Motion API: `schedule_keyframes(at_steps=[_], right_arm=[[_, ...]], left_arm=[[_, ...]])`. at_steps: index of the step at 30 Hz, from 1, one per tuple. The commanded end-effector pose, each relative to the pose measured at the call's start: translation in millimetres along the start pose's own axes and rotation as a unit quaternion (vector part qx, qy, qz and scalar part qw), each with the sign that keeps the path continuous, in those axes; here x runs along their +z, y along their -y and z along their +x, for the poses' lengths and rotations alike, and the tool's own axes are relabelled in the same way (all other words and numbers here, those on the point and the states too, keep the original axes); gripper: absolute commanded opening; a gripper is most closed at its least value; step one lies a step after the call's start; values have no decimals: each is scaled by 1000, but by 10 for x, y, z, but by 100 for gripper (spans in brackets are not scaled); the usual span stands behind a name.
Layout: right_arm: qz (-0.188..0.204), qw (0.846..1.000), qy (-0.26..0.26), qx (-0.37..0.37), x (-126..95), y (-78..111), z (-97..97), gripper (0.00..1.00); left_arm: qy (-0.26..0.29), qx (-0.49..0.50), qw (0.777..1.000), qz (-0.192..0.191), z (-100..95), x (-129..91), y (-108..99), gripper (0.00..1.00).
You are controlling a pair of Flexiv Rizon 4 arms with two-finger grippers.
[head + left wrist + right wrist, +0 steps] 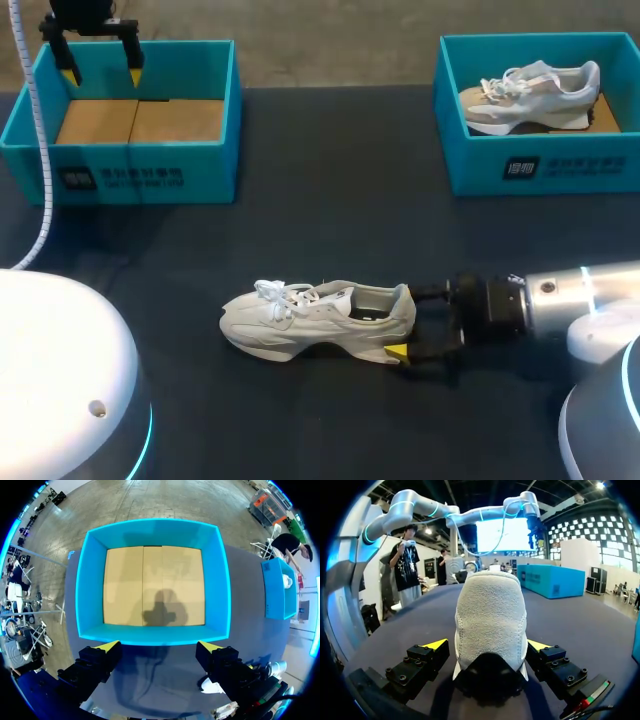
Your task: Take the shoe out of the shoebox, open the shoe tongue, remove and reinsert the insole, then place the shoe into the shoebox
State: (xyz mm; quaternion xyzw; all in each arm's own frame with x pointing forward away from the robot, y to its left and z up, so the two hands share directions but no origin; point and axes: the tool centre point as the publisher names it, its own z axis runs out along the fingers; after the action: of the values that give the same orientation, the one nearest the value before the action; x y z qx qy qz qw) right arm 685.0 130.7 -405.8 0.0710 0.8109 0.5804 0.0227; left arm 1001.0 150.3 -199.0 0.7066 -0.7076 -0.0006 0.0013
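Observation:
A white sneaker (310, 318) lies on its sole on the dark table, toe to the left, laces tied. My right gripper (408, 322) stands open at its heel, one finger on each side. In the right wrist view the heel (490, 610) fills the space between the yellow fingertips (437, 644), with a small gap showing on one side. My left gripper (102, 72) hangs open and empty above the empty blue shoebox (120, 175) at the back left. The left wrist view looks straight down between its fingers (159, 646) onto that box (150, 635) and its bare cardboard floor.
A second blue shoebox (540, 165) at the back right holds a grey and white sneaker (530, 95). That box (277, 587) also shows in the left wrist view, off to the side. A white cable (40, 150) hangs down by the left box.

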Motion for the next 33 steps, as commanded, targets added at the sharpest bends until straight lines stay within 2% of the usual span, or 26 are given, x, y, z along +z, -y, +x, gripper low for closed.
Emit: schedule_keyframes(at_steps=[1,11,20,33], right_arm=[[9,1000,2,1,75,-14,-14,100],[10,1000,14,-5,92,29,-49,100],[8,1000,19,-8,23,19,-25,100],[10,1000,2,-4,138,44,-101,100]], left_arm=[[0,0,1000,0,0,2,-5,100],[0,0,1000,0,0,2,-5,100],[0,0,1000,0,0,2,-5,100],[0,0,1000,0,0,2,-5,100]])
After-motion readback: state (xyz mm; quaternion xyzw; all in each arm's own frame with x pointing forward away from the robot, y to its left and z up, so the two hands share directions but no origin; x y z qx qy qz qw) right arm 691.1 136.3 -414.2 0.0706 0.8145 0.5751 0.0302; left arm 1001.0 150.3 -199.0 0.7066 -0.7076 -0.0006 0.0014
